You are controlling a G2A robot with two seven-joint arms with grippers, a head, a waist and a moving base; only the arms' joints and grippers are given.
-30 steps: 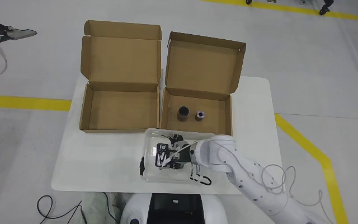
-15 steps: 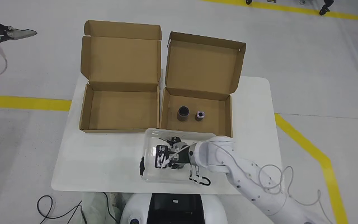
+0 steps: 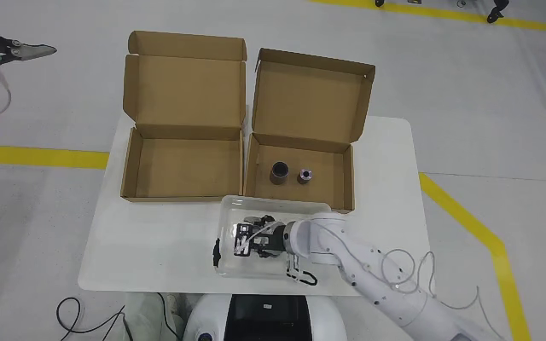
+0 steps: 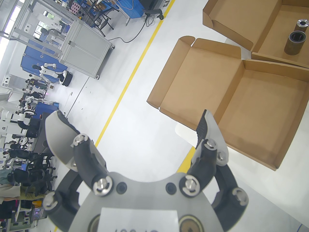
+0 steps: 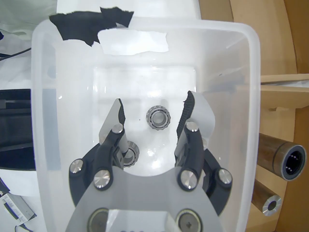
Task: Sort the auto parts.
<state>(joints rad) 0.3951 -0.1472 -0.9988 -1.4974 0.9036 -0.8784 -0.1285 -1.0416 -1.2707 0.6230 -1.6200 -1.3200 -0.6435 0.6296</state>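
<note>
The right gripper (image 5: 154, 103) hangs inside the clear tub (image 5: 252, 78) at the near edge of the worktop (image 3: 384, 162). Its fingers (image 5: 201, 114) are spread apart and hold nothing. A little metal ring (image 5: 158, 118) lies flat on the tub floor. It sits right between the two fingers and does not touch them. A second ring (image 5: 132, 156) lies close by, partly hidden behind one finger.

Two open cardboard boxes stand just behind the tub. The right box (image 3: 341, 183) has a dark tube (image 3: 279, 173) and a small metal tube (image 3: 304, 176) standing in it. The left box (image 3: 179, 166) stands beside it, touching it.

The left gripper (image 4: 131, 121) is off to the side of the left box. Its fingers are wide apart too, with nothing in them.

I think the step now is picking a ring out of the tub. The gripper is lined up well. Next it should go down a bit more, until the fingers are on both sides of the ring, and then squeeze softly. The ring is small and round, so it may slip or roll. One finger is very near the second ring and could bump it. After that the ring must go straight up, over the tub wall, and into a box. The rings are not like the tubes, so I guess they go in the left box
</note>
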